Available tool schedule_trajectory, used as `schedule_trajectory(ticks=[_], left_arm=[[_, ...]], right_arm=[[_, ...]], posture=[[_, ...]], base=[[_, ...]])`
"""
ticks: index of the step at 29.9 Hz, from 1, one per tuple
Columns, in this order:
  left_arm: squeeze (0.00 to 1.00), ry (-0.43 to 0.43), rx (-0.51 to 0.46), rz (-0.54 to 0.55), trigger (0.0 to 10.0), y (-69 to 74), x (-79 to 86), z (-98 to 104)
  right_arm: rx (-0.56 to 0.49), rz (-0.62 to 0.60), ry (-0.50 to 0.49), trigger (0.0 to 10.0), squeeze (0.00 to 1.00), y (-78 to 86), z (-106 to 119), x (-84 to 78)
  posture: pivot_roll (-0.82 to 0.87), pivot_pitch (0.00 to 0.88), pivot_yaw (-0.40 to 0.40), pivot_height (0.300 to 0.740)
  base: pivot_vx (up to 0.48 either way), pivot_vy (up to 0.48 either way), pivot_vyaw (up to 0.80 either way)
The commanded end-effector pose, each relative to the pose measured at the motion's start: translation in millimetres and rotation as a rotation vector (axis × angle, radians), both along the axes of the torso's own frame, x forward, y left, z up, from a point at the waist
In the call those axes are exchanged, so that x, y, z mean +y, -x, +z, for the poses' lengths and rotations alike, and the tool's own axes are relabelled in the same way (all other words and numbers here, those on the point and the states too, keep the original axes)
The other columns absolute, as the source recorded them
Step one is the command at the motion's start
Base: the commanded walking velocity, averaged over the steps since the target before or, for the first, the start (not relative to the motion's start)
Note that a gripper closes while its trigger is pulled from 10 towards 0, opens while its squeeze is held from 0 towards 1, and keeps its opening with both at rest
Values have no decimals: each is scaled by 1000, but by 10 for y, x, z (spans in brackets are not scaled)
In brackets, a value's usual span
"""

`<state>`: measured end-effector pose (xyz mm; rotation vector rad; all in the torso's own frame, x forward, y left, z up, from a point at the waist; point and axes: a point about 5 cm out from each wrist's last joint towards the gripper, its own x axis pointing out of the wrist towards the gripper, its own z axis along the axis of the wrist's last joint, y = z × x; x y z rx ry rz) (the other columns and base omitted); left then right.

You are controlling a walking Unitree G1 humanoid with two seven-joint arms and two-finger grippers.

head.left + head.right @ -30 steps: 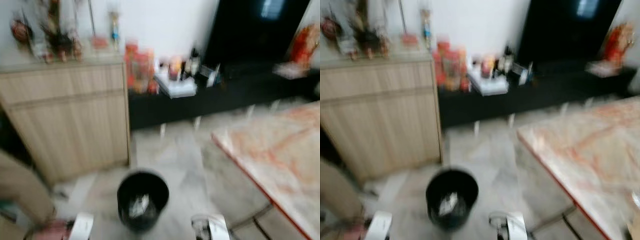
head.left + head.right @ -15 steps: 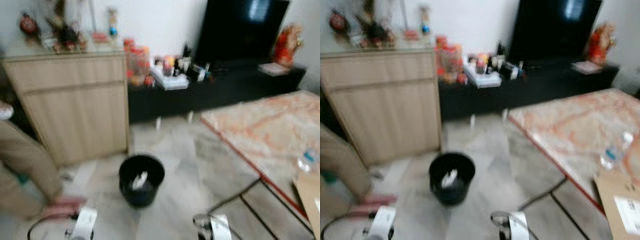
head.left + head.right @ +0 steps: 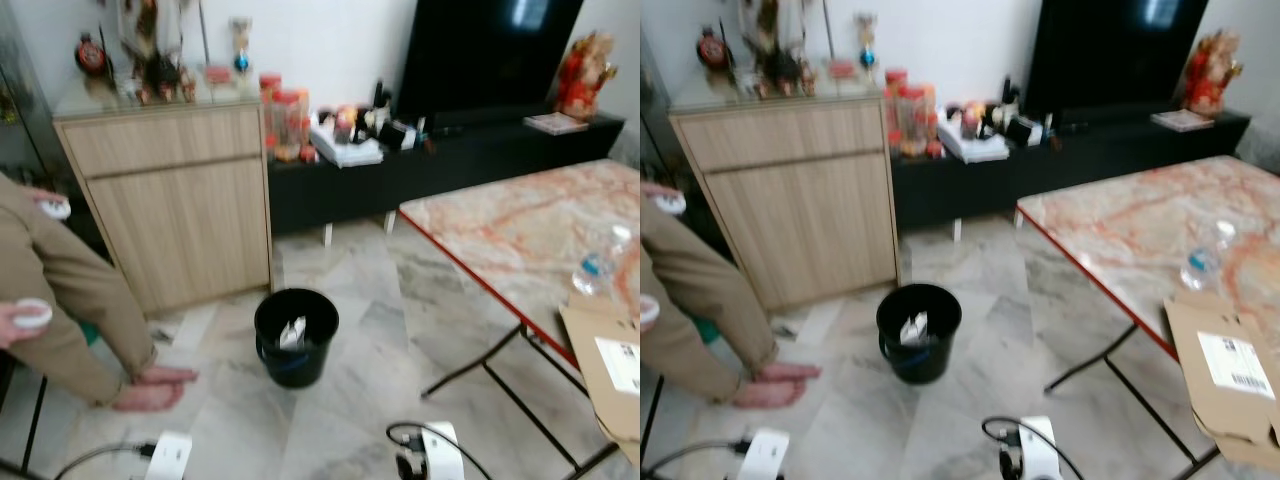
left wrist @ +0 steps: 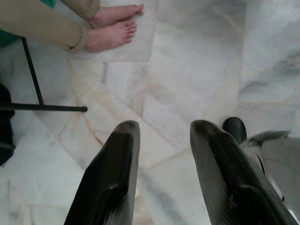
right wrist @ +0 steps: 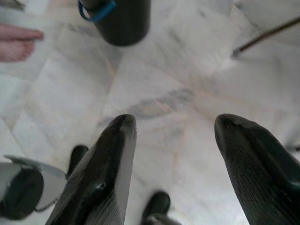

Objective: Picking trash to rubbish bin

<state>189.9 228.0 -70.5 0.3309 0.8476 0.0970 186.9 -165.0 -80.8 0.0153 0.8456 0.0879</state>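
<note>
Standing back from bin (image 3: 296,335), some trash already inside; left claw (image 4: 161,136) and right claw (image 5: 174,129) wide, empty; bottle (image 3: 601,263) waits on worktop (image 3: 520,225).

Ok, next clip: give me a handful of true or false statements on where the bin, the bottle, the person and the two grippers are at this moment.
1. The black rubbish bin stands on the floor in front of the wooden cabinet. True.
2. The bin has nothing in it. False: a pale crumpled scrap lies inside it.
3. A plastic bottle stands on the marble table. True.
4. The left gripper is shut on a piece of trash. False: its fingers are apart with only floor between them.
5. The right gripper is open over the bare floor, with the bin ahead of it. True.
6. The person's bare feet rest on the table. False: they are on the floor, to the left of the bin.
</note>
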Motion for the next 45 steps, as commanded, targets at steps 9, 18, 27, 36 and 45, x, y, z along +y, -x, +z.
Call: schedule_trajectory(ticks=[9, 18, 27, 36, 45], left_arm=[[0, 0, -26, -10, 10000, -86, -30, 40], [0, 18, -48, -3, 10000, -118, -53, 57], [0, 7, -52, 0, 10000, -123, -30, 66], [0, 1, -46, -1, 10000, -116, -19, 63], [0, -47, -13, -33, 10000, -86, 3, 46]], right_arm=[[-18, -9, -4, 10000, 0, -50, 27, -5], [-10, 0, -11, 10000, 0, -61, 26, 43], [-6, -7, -9, 10000, 0, -60, 23, 47], [-3, -4, -9, 10000, 0, -58, 21, 56], [-3, 2, -10, 10000, 0, -62, 21, 70]], posture=[[135, 0, -75, 740], [143, 0, -76, 740], [141, 0, -68, 740], [141, 0, -68, 740], [144, 0, -65, 740]], base=[[0, 0, 0], [0, 0, -172], [0, 0, -775], [0, 0, -775], [0, -213, -775]])
